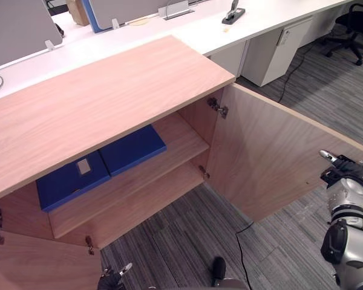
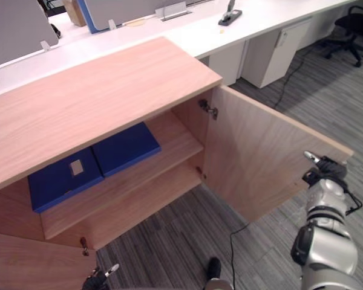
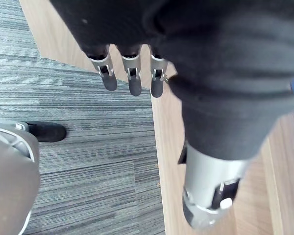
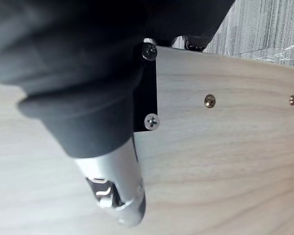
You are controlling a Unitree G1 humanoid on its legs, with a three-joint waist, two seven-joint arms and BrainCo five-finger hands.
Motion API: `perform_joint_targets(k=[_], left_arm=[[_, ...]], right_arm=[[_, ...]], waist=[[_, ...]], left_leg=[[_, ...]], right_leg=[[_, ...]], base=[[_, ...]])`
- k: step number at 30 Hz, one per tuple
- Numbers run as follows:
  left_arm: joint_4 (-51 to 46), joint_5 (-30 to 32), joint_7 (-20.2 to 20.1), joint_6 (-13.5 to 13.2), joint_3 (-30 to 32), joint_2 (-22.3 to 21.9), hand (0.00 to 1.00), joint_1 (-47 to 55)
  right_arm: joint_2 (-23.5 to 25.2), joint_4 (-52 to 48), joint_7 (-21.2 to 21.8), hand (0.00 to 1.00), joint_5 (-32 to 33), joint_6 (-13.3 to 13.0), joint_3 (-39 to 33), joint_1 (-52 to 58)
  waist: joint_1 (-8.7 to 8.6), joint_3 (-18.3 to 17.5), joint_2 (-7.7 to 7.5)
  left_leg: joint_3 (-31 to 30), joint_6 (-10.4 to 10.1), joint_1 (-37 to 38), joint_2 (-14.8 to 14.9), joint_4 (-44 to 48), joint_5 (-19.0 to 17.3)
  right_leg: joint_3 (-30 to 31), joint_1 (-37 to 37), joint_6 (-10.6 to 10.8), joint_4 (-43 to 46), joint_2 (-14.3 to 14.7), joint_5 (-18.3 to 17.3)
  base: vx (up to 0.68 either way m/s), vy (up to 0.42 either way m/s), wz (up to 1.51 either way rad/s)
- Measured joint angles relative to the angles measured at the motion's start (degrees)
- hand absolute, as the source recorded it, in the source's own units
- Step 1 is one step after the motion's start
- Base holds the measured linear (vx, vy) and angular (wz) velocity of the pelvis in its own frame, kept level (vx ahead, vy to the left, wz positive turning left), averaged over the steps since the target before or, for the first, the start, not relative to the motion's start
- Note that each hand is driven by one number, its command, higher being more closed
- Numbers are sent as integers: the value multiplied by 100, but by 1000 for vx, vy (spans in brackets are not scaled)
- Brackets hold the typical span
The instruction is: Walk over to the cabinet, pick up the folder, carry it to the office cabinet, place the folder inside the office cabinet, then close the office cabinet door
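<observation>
Left eye view: folder (image 1: 133, 149) lies flat on the cabinet shelf (image 1: 183, 140) beside another. Door (image 1: 266, 158) stands open; judged stiff, free-swinging, best pushed near its free edge. Right hand (image 1: 343, 172) sits at that edge; grip cannot be told. Left hand (image 3: 132, 81) hangs low, straight-fingered, empty.

You see pale, pinkish wood grain all over the office cabinet (image 1: 103, 103), its door (image 1: 272, 157) included. The right folder (image 1: 132, 149) and left folder (image 1: 69, 180) are deep blue; the left one bears a pale grey label (image 1: 83, 166). The floor (image 1: 187, 241) is grey, finely striped carpet, and the table (image 1: 248, 18) is white.
</observation>
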Motion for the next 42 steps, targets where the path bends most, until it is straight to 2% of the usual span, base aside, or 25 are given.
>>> perform_joint_targets(k=[4,9,12,14,16,17,20,22,23,24,25,26,28,32,34,36,39,41,42], left_arm=[[-1,-3,-1,-2,-16,-9,0,3],[1,-2,-20,0,-217,-18,0,8],[2,2,-83,2,-286,-24,0,59],[7,36,-174,5,-344,-5,0,81],[10,103,-197,8,-349,20,0,66],[10,166,-203,7,-370,52,0,25],[9,255,-208,7,-375,70,0,-50],[9,420,-254,8,-376,62,0,-69],[7,473,-280,8,-375,57,0,-92],[7,524,-287,8,-370,58,0,-92],[6,564,-293,8,-321,62,0,-90],[7,580,-313,8,-194,73,0,-57],[8,580,-321,11,-127,110,0,2],[4,579,-310,26,-111,276,0,67],[3,579,-311,25,-113,298,0,59],[1,579,-313,25,-135,289,0,59],[-1,574,-310,23,-273,243,0,59],[-38,569,-285,2,-448,114,0,58],[-51,578,-271,-3,-493,82,0,57]], right_arm=[[-17,-48,81,0,219,-19,569,6],[-129,-853,257,0,168,11,1932,562],[-358,-1619,448,0,-12,64,2923,1048],[-802,-2517,885,0,-362,123,3935,1523],[-1014,-3262,1295,0,-675,137,4609,1866],[-1063,-3733,1562,0,-1036,137,4942,2144],[-995,-4918,2153,0,-1621,72,5565,2653],[-574,-5452,2568,0,-1763,-68,5900,2859],[-250,-5476,2738,0,-1814,-160,5970,2871],[-161,-5471,2870,0,-1838,-186,5970,2873],[-182,-5450,3211,0,-1860,-221,6051,2942],[-241,-5406,3591,0,-1888,-221,6070,3219],[-250,-5174,3708,0,-2094,-184,6070,3523],[-229,-4785,3737,0,-2808,-125,6222,4033],[-110,-4652,3737,0,-2954,-150,6208,4043],[86,-4388,3745,0,-3158,-209,6216,3918],[748,-3387,3575,0,-3622,-220,6100,3560],[1443,-2333,3094,0,-4087,-145,5498,3463],[1601,-2061,2943,0,-4182,-102,5274,3456]], waist=[[-74,29,23],[-166,139,31],[-239,181,12],[-340,183,6],[-432,178,1],[-435,172,-4],[-426,170,-8],[-381,159,-17],[-272,162,-21],[-218,158,-15],[-133,157,-14],[-101,155,-38],[-113,136,-108],[-138,-11,-431],[-135,-46,-489],[-107,-49,-494],[-44,-33,-461],[-15,-29,-371],[-14,-31,-327]], left_leg=[[1,0,0,9,10,1],[28,-1,36,27,19,1],[66,-19,104,90,20,-9],[109,-57,95,176,18,-8],[131,-105,96,264,22,10],[128,-152,97,327,25,39],[94,-197,94,445,14,101],[15,-207,91,485,6,145],[-6,-203,90,484,5,157],[-15,-205,90,480,1,158],[-28,-205,94,460,2,158],[-70,-205,92,424,-10,158],[-75,-204,93,375,-46,157],[7,-173,125,245,-97,138],[25,-119,149,196,-97,100],[10,-94,154,137,-97,75],[-248,-21,51,31,-55,33],[-808,74,-129,-69,119,-21],[-1014,127,-174,-113,151,-37]], right_leg=[[13,2,-7,-21,14,28],[102,-33,-41,-51,68,89],[256,-62,-42,-86,177,81],[371,-135,-65,-88,266,65],[399,-171,-84,-88,371,52],[440,-195,-92,-88,447,47],[467,-223,-133,-87,584,21],[467,-222,-194,-86,632,11],[450,-222,-217,-78,627,16],[435,-215,-225,-59,621,26],[418,-192,-226,-57,600,38],[372,-158,-227,-57,577,38],[375,-147,-241,-56,510,53],[480,-187,-190,-57,423,114],[529,-191,-172,-57,395,144],[527,-186,-143,-58,314,170],[332,-163,-92,-58,151,204],[-169,57,27,-29,-91,119],[-355,142,91,5,-177,66]], base=[[-49,-9,-4],[-84,-17,-15],[-105,-41,-30],[-116,-61,-29],[-69,-82,-25],[-52,-95,-18],[-27,-90,-8],[4,-57,5],[19,-34,12],[42,-5,17],[54,13,23],[58,20,20],[48,68,6],[24,78,-9],[-32,77,-13],[-78,89,1],[-100,51,36],[-116,48,107],[-78,81,164]])
